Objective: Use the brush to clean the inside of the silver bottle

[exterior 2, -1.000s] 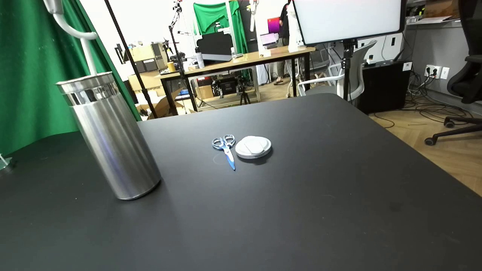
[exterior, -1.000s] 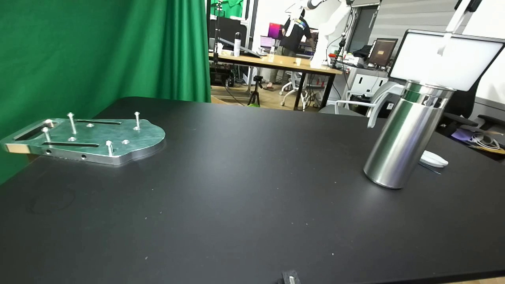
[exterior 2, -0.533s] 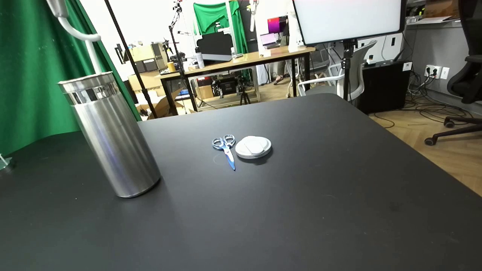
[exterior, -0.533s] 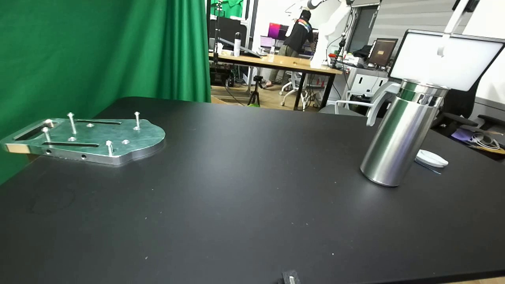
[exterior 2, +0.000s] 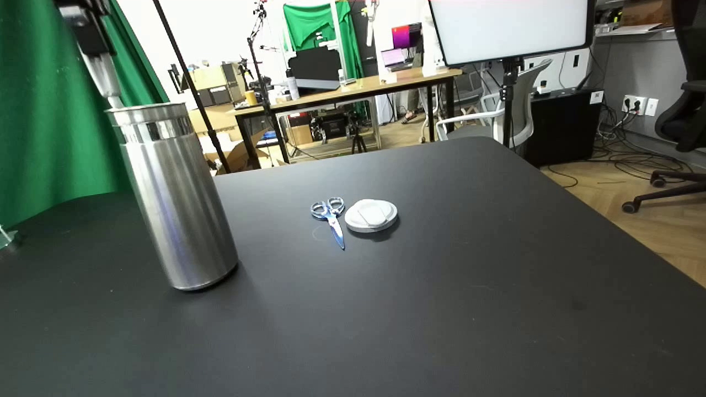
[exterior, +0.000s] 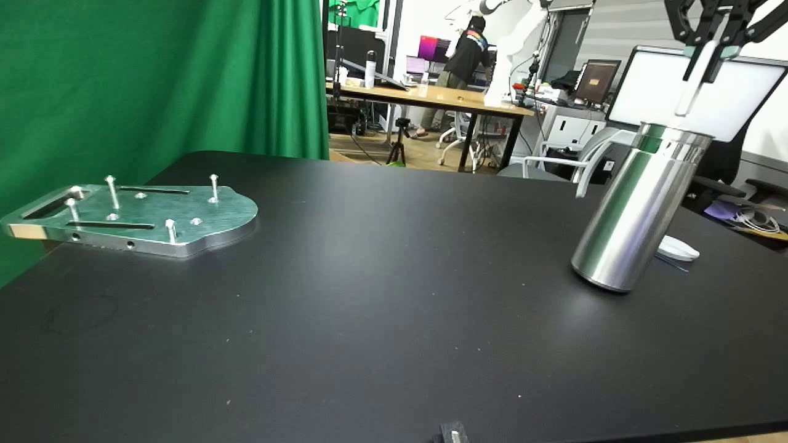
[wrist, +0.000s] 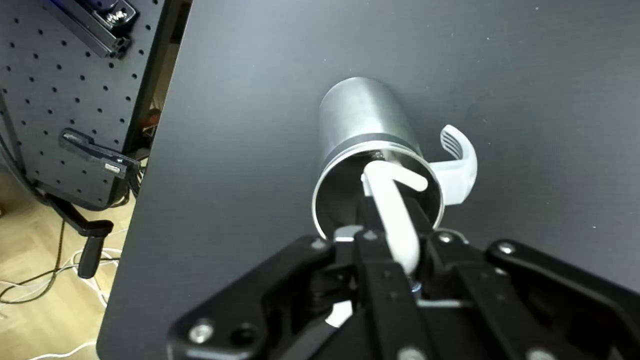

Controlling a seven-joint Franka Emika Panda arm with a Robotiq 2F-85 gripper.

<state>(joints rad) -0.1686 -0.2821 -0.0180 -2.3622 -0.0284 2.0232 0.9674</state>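
The gripper [exterior: 702,69] pinches the white brush [wrist: 395,215] by its handle, over the open mouth of the silver bottle [exterior: 640,212]. The brush's thin shaft runs down to the rim, where its bristle end cannot be made out. The bottle stands on the black table [exterior: 369,320]. Scissors [exterior 2: 335,227] lie just beside a white lid [exterior 2: 370,215] there, and a metal plate [exterior: 157,208] with upright bolts [exterior: 113,194] sits at the table's edge, well apart from the bottle.

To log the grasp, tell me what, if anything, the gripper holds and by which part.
The gripper holds the pale brush by its handle.
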